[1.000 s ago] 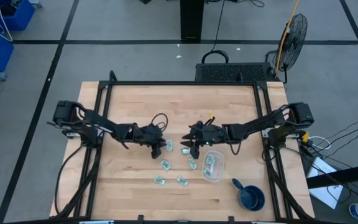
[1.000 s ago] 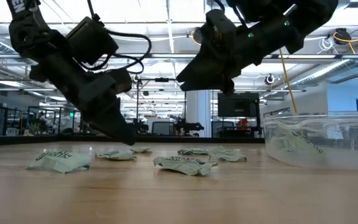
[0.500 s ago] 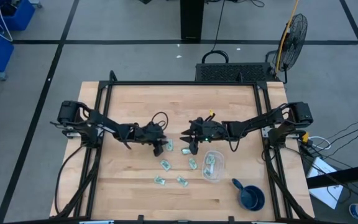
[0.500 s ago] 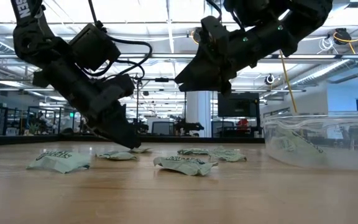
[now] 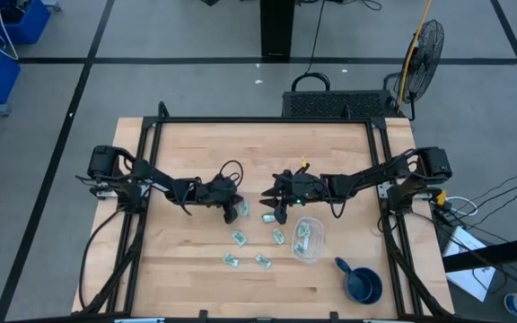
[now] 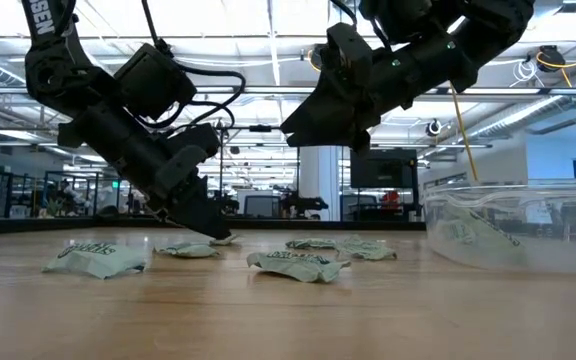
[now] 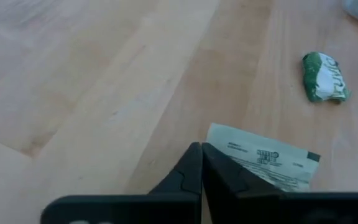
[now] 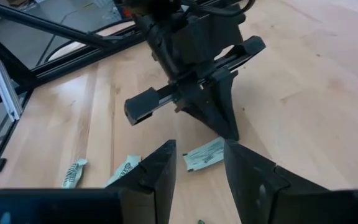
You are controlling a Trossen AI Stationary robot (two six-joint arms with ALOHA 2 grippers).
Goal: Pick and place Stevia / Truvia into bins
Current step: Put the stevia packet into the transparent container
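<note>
left gripper (image 5: 240,212): down at the table mid-board, fingers (image 7: 194,171) pressed together with tips at the edge of a flat packet (image 7: 267,163); whether paper is pinched between them i cannot tell
right gripper (image 5: 267,202): hanging above the table just right of the left one, fingers (image 8: 157,171) spread apart, nothing between them, pointing at that same packet
packets on table: loose stevia packets (image 5: 240,237) scattered on the wood below and between the two grippers; low view shows several lying flat or crumpled (image 6: 293,262); one crumpled green one (image 7: 324,78) near the flat packet
clear container (image 5: 308,239): on the table right of the scatter, front-right of the right gripper, at least one packet inside
blue cup (image 5: 363,283): near the front right corner, apart from the container
table (image 5: 187,152): light wood, dark frame rails at both sides
</note>
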